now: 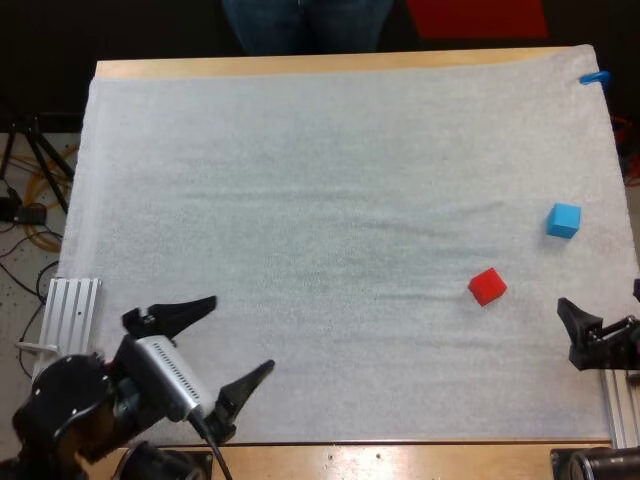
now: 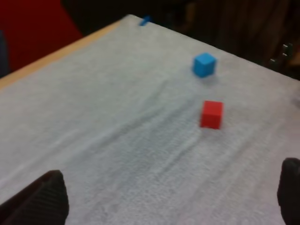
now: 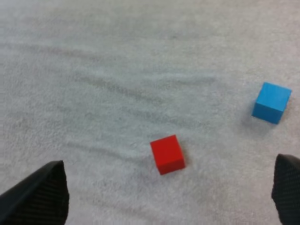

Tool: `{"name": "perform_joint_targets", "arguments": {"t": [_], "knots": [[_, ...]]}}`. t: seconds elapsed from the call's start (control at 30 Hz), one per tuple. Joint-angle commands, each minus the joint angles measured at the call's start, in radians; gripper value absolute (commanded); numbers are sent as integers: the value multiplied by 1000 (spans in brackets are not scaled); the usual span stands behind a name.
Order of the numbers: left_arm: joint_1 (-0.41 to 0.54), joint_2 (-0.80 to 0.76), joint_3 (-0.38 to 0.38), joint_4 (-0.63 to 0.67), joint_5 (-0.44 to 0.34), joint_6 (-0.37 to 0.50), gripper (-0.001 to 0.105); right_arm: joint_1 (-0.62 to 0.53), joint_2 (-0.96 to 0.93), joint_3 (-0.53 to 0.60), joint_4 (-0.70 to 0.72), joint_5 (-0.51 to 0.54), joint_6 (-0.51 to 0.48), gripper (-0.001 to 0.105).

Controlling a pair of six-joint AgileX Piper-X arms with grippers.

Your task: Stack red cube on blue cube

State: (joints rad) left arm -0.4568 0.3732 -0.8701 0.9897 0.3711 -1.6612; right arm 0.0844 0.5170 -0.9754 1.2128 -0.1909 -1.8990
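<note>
As both arms hung at the near side of the white mat (image 1: 300, 180), nothing of the stacking job was yet done. The left gripper (image 1: 241, 333) was over the mat's near left corner, its fingers spread wide and empty, well apart from either cube. The right gripper (image 1: 600, 298) sat at the mat's right edge, fingers likewise parted on nothing. The red cube (image 1: 487, 286) lay just ahead of it on the mat, untouched. Farther back and to the right, near the mat's edge, the blue cube (image 1: 564, 220) stood alone with its top bare, apart from the red one. Every step was left to do — grasp the red cube, lift it, carry it across, set it on the blue. Beyond the far side of the table (image 1: 300, 66), a person's legs (image 1: 305, 25) stood by
</note>
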Motion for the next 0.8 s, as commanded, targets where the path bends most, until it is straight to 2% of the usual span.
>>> {"name": "perform_joint_targets", "arguments": {"t": [0.0, 0.1, 0.17, 0.3, 0.57, 0.77], "knots": [[-26, 18, -10, 2, 7, -1, 87, 15, 21, -18, 23, -20, -15, 85], [-74, 47, -10, 10, -11, 9, 87, 54, 68, -38, 41, -18, -15, 85], [-101, 69, -10, 18, -67, 15, 87, 88, 102, -48, 41, -1, -15, 85], [-108, 99, -10, 22, -113, 22, 87, 144, 162, -51, 41, 37, -9, 85], [-108, 142, -10, 22, -115, 22, 87, 281, 403, -73, 31, 175, -20, 85], [-108, 143, -10, 22, -115, 22, 87, 308, 611, -73, -36, 216, -63, 85]]}}
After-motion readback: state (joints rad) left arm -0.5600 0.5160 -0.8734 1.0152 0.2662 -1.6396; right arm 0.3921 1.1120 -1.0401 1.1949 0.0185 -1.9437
